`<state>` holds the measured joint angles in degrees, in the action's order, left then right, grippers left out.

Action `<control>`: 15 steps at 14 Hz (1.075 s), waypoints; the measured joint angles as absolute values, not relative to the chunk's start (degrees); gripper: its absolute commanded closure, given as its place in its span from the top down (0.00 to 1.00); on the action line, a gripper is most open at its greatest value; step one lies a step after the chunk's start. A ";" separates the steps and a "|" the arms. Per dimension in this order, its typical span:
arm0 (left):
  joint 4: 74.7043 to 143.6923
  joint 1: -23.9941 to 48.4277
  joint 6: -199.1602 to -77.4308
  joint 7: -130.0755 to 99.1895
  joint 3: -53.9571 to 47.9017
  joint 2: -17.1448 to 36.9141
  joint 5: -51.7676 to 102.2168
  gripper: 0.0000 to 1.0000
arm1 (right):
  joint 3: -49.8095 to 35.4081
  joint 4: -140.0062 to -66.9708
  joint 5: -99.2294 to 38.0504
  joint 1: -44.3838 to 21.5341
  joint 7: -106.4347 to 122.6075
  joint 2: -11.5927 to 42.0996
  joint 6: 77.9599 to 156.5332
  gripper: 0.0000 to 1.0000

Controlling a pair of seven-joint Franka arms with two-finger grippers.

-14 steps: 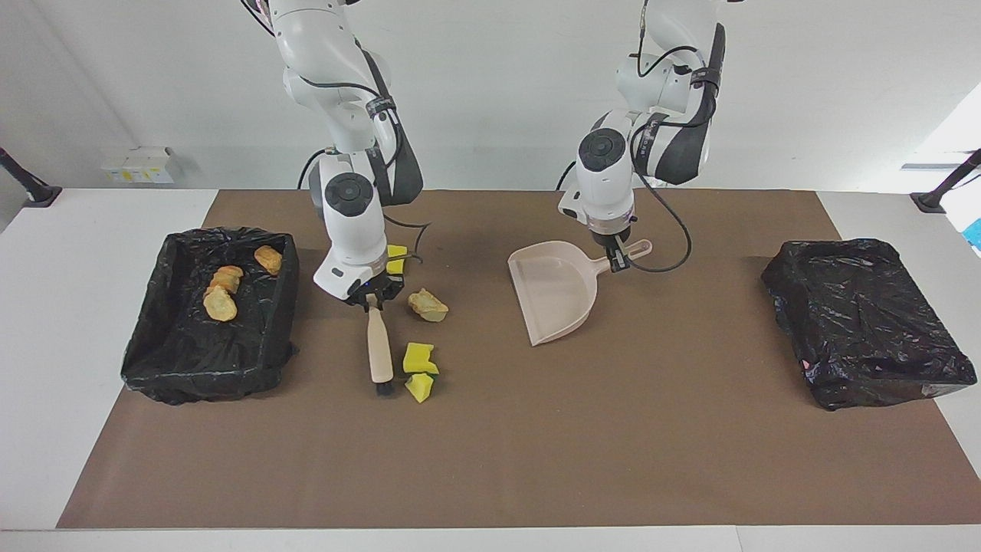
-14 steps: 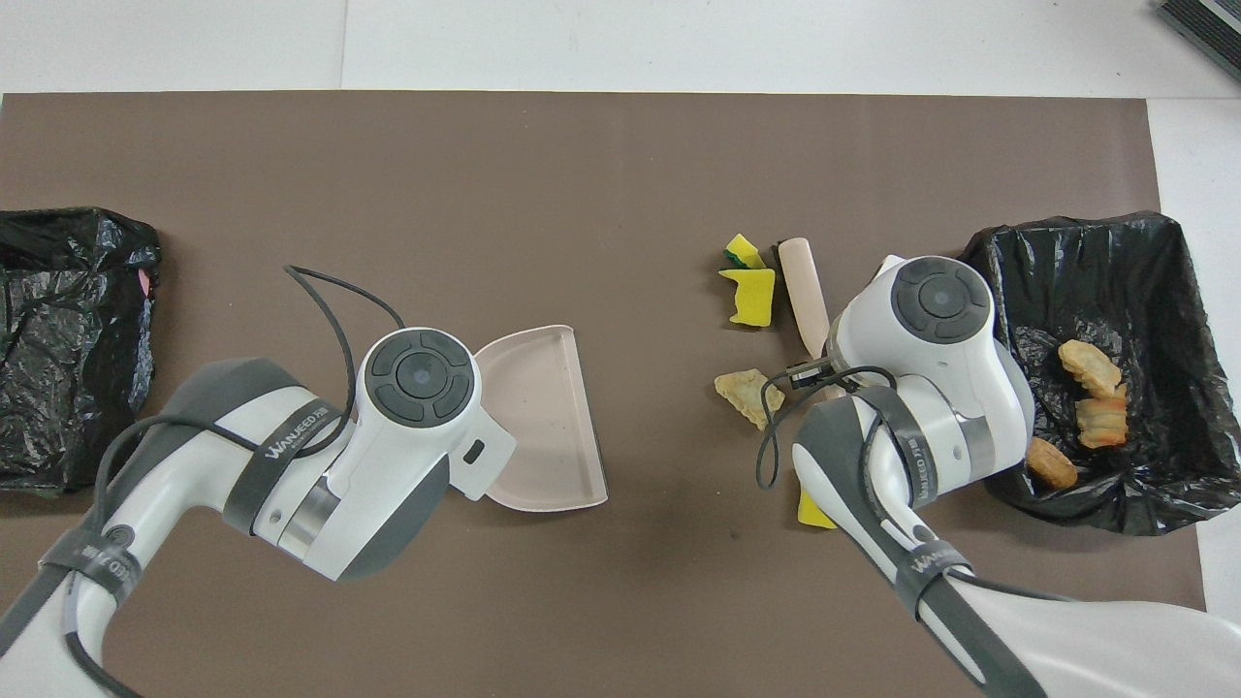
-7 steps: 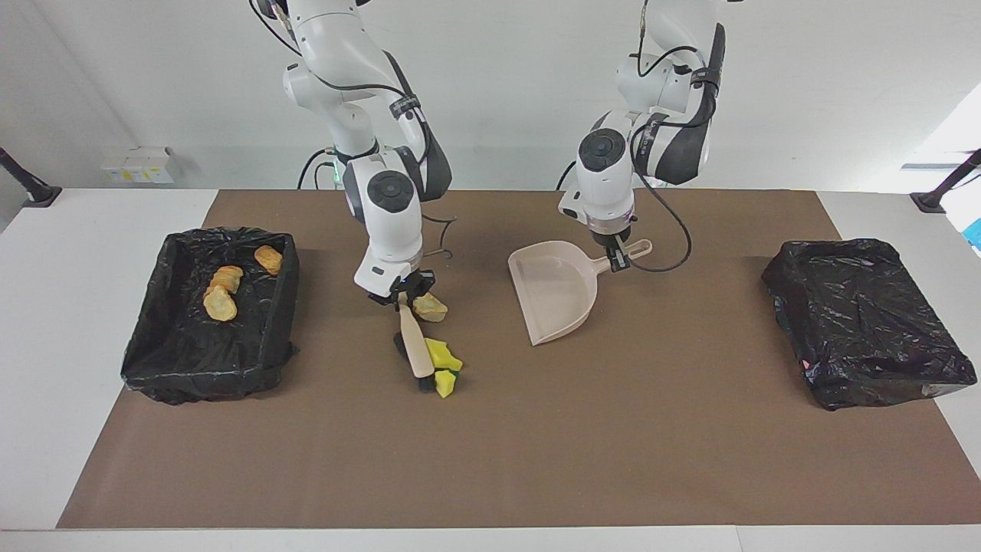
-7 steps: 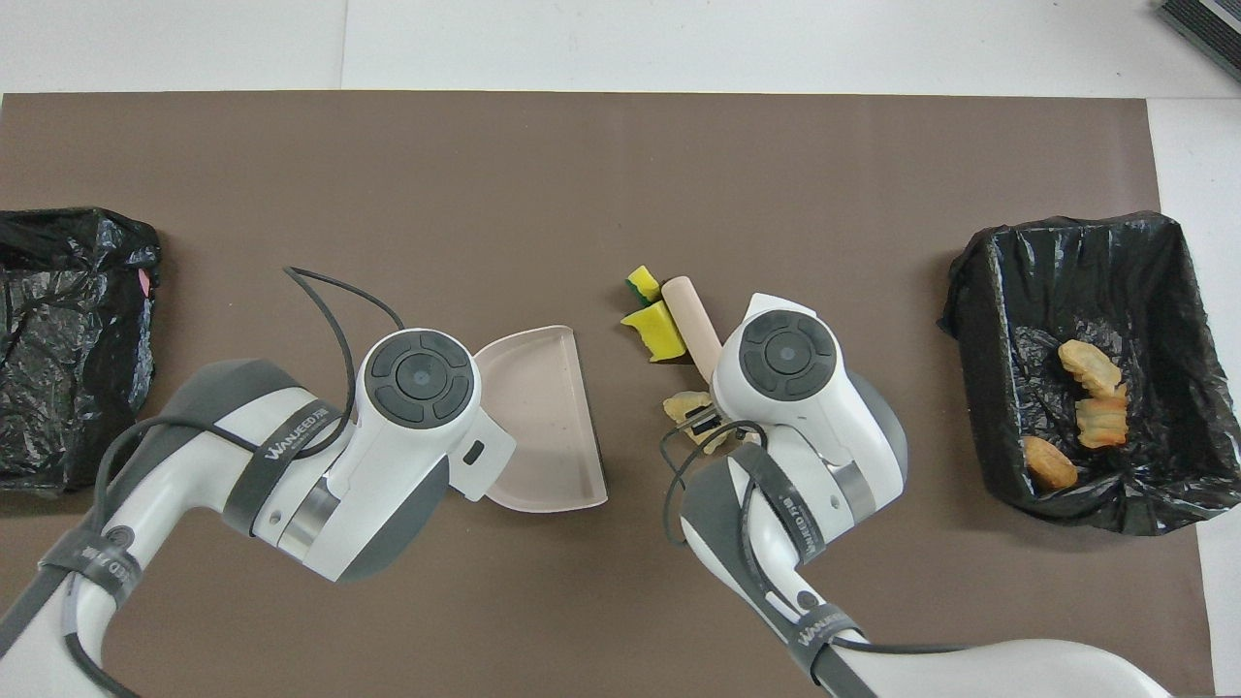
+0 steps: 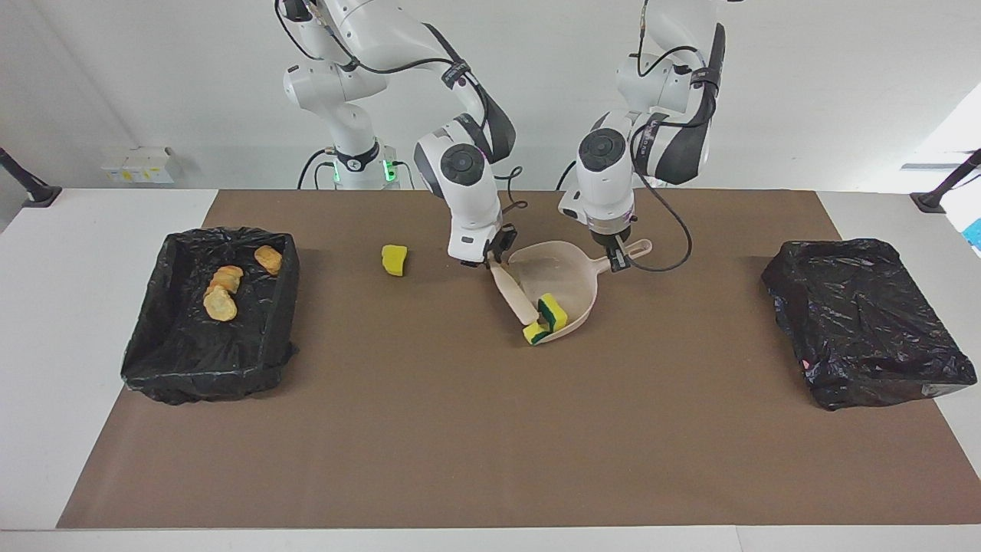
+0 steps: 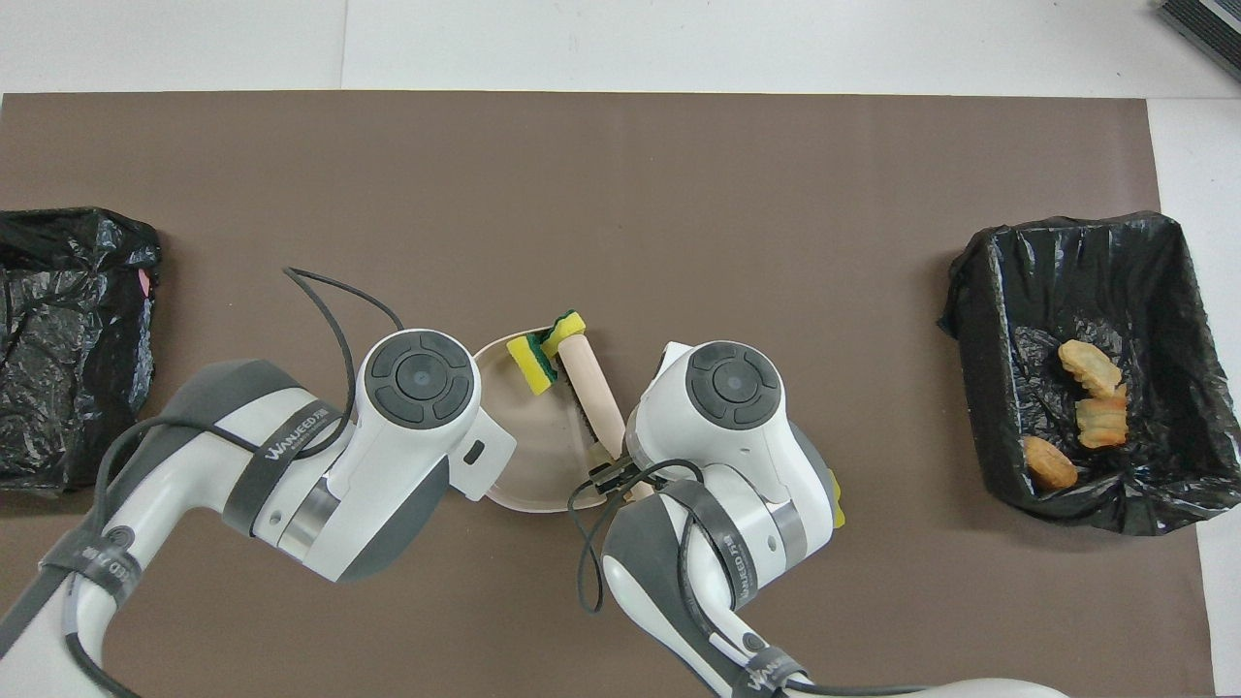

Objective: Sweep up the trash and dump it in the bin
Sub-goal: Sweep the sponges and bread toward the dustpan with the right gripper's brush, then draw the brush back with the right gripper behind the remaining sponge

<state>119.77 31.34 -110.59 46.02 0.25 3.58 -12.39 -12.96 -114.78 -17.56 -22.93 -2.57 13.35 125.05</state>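
My left gripper (image 5: 617,259) is shut on the handle of the beige dustpan (image 5: 571,287), which rests on the brown mat. My right gripper (image 5: 491,259) is shut on the wooden brush (image 5: 515,297), whose head lies at the dustpan's open mouth. Two green-backed yellow sponge pieces of trash (image 5: 550,310) (image 6: 531,361) lie in the pan beside the brush (image 6: 593,388). One more yellow chunk (image 5: 394,260) sits on the mat toward the right arm's end. The bin (image 5: 191,368) at that end holds three tan bread-like lumps (image 5: 220,304).
A second black-lined bin (image 5: 866,322) stands at the left arm's end of the table, with nothing visible in it. The brown mat (image 5: 490,445) covers the middle of the white table. A black cable (image 5: 674,230) loops beside the left gripper.
My right gripper has swept the brush toward the left arm's end, pushing two sponge pieces into the dustpan. One yellow chunk now shows where the arm was. The left gripper and dustpan stayed put.
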 measured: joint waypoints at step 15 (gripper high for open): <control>119.90 31.34 -110.66 45.91 0.22 3.56 -12.39 0.00 | -12.07 -113.51 -10.50 -15.26 -21.37 2.75 104.20 0.00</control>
<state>119.90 31.34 -110.66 45.91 0.22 3.56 -12.39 -12.07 -113.51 -10.50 -15.26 -21.37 2.75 104.20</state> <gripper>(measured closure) 0.683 0.744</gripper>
